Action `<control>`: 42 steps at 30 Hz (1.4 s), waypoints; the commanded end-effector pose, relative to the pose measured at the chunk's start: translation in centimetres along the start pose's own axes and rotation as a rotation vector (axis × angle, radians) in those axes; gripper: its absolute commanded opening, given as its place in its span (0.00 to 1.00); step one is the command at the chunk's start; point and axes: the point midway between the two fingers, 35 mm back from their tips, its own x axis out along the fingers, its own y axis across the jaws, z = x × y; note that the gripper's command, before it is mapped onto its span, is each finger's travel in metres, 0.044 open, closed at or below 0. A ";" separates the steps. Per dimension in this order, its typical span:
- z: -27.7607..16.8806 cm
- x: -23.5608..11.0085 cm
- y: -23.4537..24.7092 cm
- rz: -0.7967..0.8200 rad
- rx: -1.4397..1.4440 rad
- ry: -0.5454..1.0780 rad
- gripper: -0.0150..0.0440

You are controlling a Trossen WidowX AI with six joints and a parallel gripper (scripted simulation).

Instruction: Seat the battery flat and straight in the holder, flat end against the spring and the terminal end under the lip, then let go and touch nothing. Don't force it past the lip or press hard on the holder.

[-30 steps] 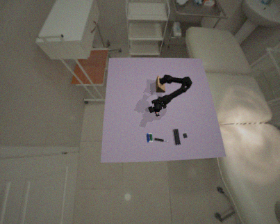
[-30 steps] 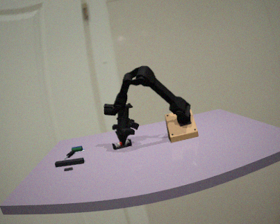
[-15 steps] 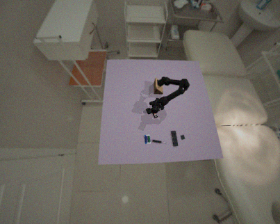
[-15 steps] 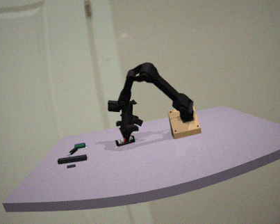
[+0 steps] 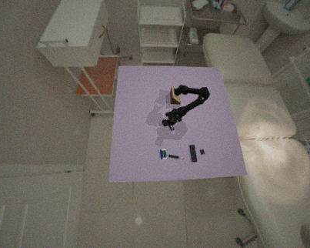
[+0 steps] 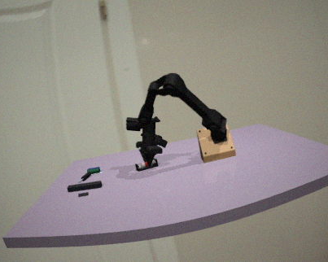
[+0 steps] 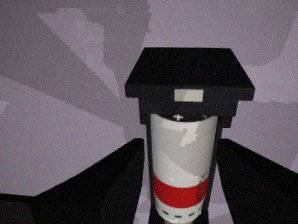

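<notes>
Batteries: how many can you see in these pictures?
1. The battery lies in the black holder, between the fingers of the opened gripper. The small blue-green thing near the table's front is too blurred to name.

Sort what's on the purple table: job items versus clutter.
Job:
white cylindrical battery with red band
black battery holder
black parallel-jaw gripper, open, fingers either side of the battery

Lying about:
blue-and-green small block
long black bar
small black square chip
thin black stick
</notes>
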 end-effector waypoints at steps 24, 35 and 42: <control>-1.6 -8.5 0.8 0.003 0.000 -0.002 1.00; -1.6 -8.5 0.8 0.003 0.000 -0.002 1.00; -1.6 -8.5 0.8 0.003 0.000 -0.002 1.00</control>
